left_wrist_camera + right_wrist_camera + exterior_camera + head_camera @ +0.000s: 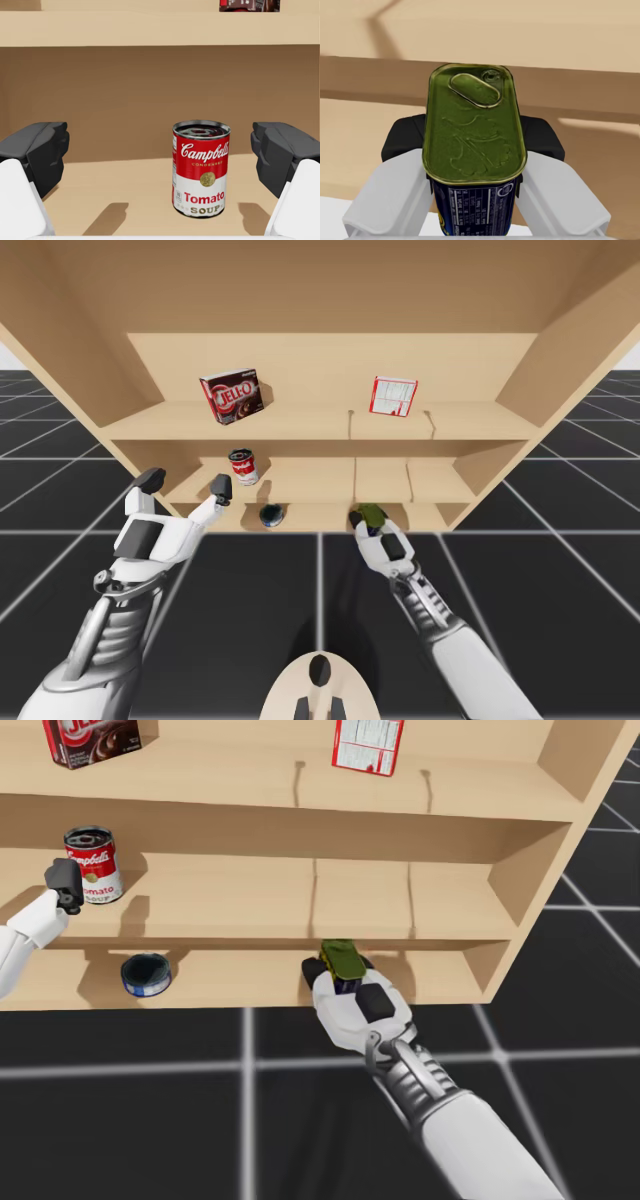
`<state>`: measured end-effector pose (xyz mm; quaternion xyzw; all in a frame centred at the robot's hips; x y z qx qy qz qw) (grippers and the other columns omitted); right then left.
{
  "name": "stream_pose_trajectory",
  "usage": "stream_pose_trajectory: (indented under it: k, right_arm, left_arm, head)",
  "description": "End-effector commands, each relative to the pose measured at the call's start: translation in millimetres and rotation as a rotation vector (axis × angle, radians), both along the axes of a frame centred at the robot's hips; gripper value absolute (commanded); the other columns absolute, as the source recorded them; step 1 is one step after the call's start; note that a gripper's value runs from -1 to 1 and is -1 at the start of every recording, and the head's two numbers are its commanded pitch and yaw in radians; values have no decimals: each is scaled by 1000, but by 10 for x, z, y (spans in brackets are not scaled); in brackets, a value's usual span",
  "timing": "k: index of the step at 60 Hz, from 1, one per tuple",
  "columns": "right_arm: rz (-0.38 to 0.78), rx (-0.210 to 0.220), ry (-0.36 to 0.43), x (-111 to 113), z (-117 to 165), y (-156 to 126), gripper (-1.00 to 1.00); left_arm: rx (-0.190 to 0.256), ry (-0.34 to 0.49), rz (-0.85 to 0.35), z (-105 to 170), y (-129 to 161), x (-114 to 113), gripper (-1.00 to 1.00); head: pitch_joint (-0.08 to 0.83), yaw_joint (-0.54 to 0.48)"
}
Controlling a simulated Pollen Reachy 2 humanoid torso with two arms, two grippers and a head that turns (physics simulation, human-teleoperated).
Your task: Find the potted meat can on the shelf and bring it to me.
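Sitting upright between the two pads of my right hand (342, 978), the potted meat can (474, 135) shows a green lid with a pull tab and dark blue sides. The hand is clamped on it from both flanks. It is at the front edge of the lowest board of the shelf (230, 900), right of the middle. Whether its base rests on the board or is just lifted off I cannot tell, since the hand hides it.

I judge the finding and grasping done, and the step in hand to be the carry. The next move calls for drawing the can straight out from under the board above, keeping it level and the grip firm, then bringing it back toward my torso.

On the same board, well apart toward the left, lies a flat blue tin (146, 974). One board up, my left hand (160, 155) hovers with its fingers wide apart. A red and white soup can (201, 167) stands ahead of it, untouched. On the top board stand a dark red box (232, 399) and a red-and-white box (393, 396).
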<state>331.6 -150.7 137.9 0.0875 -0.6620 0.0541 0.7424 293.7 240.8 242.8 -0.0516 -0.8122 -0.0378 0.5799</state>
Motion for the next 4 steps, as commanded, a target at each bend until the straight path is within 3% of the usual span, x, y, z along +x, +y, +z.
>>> stream_pose_trajectory:
  k: [1, 4]
  right_arm:
    - [57, 72, -44, -358, 138, 281, 1000]
    - [70, 73, -28, -547, 105, 252, 1000]
  left_arm:
    - [-9, 0, 1, -7, -17, -4, -1000]
    - [-10, -2, 1, -5, -17, -6, -1000]
  head:
    - [593, -153]
    - [593, -152]
